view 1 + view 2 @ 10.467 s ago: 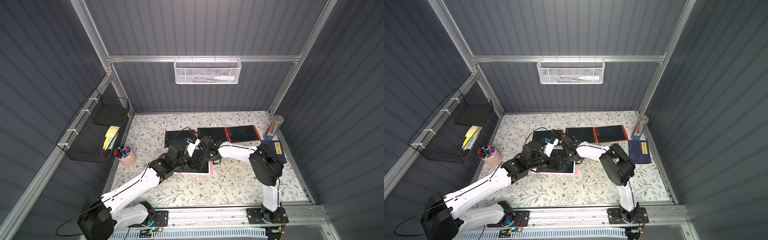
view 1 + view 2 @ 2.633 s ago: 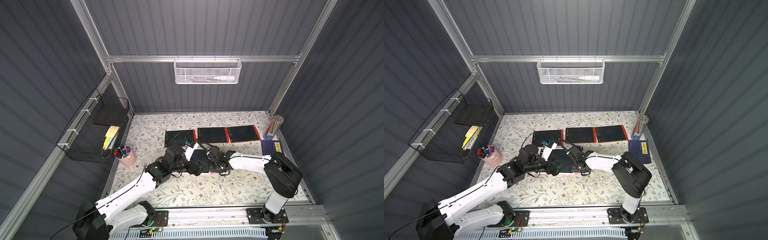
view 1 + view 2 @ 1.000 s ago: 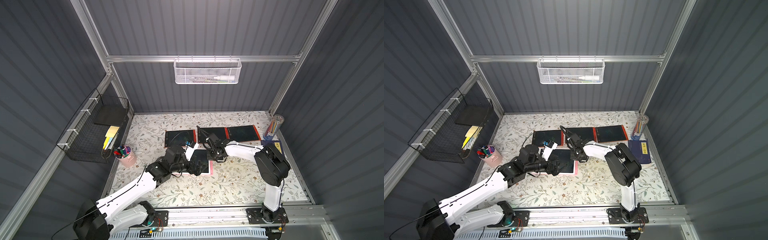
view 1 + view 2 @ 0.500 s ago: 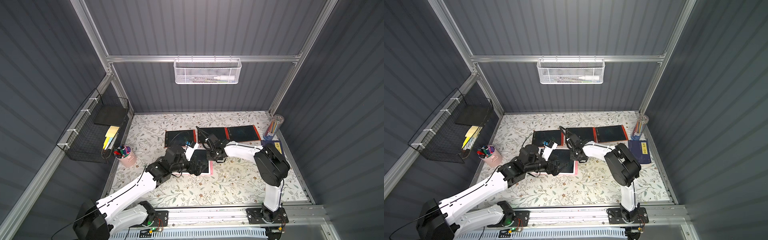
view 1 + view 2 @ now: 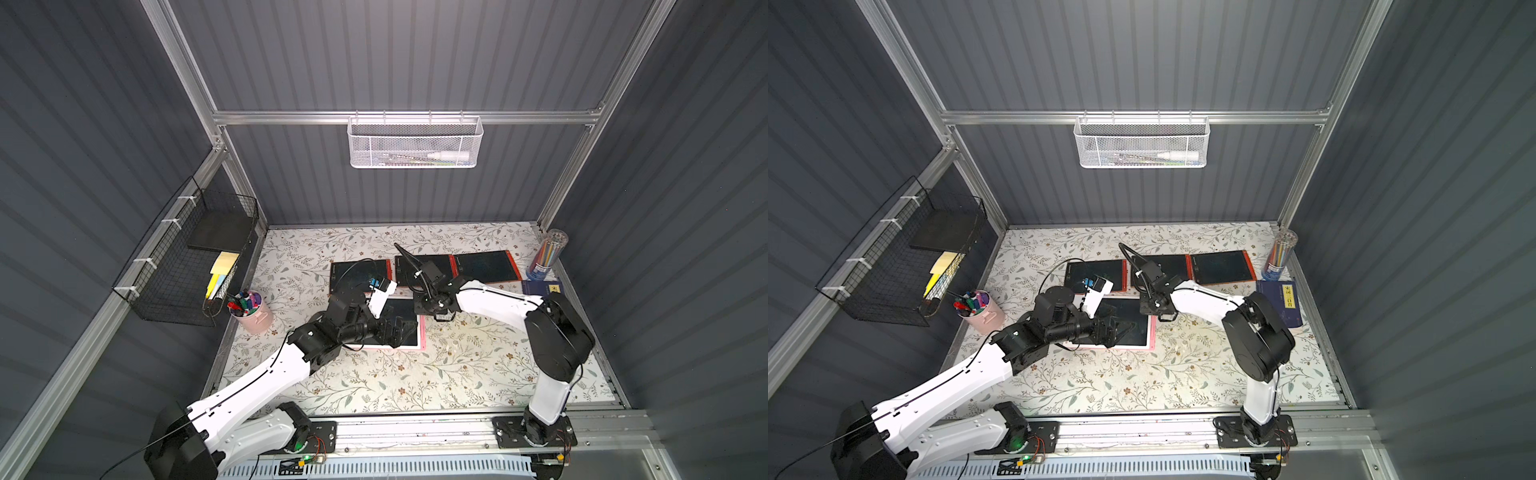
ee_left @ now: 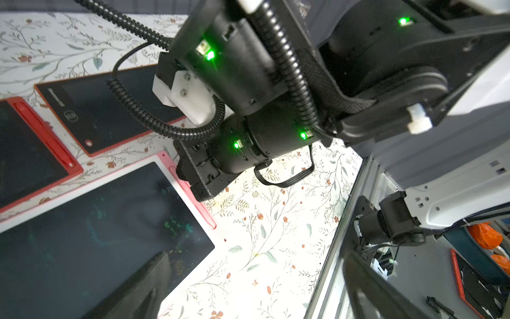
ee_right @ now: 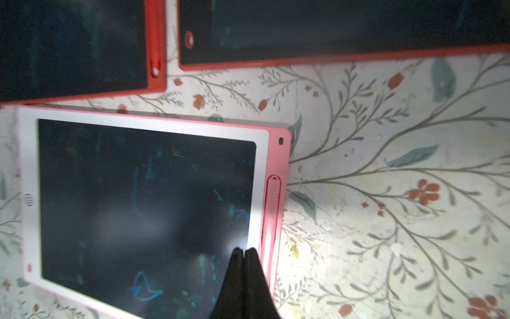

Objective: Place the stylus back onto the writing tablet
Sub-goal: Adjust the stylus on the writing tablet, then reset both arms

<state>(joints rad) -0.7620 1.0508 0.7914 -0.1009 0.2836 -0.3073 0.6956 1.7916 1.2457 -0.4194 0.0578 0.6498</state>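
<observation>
The writing tablet [image 5: 406, 308] [image 5: 1133, 320], white-framed with a pink side and a dark screen, lies flat mid-table. In the right wrist view the pink stylus [image 7: 271, 210] lies in the slot along the tablet's [image 7: 143, 198] pink side. It also shows in the left wrist view as the stylus [image 6: 199, 205] on the tablet's [image 6: 96, 234] edge. My right gripper [image 7: 244, 250] [image 5: 443, 317] is shut and empty, hovering over the screen's edge just beside the stylus. My left gripper [image 6: 256, 276] [image 5: 395, 328] is open and empty over the tablet's near right corner.
Three red-framed tablets [image 5: 360, 274] [image 5: 424, 266] [image 5: 486, 266] lie in a row behind. A pink marker cup [image 5: 251, 309] stands at the left, a pencil tube [image 5: 546, 255] and a blue book [image 5: 540, 286] at the right. A wire basket [image 5: 187, 257] hangs on the left wall.
A few seconds ago the right arm was at the near part of the tablet's right edge; it has since moved toward the far end of that edge. Over the last second both arms have barely moved.
</observation>
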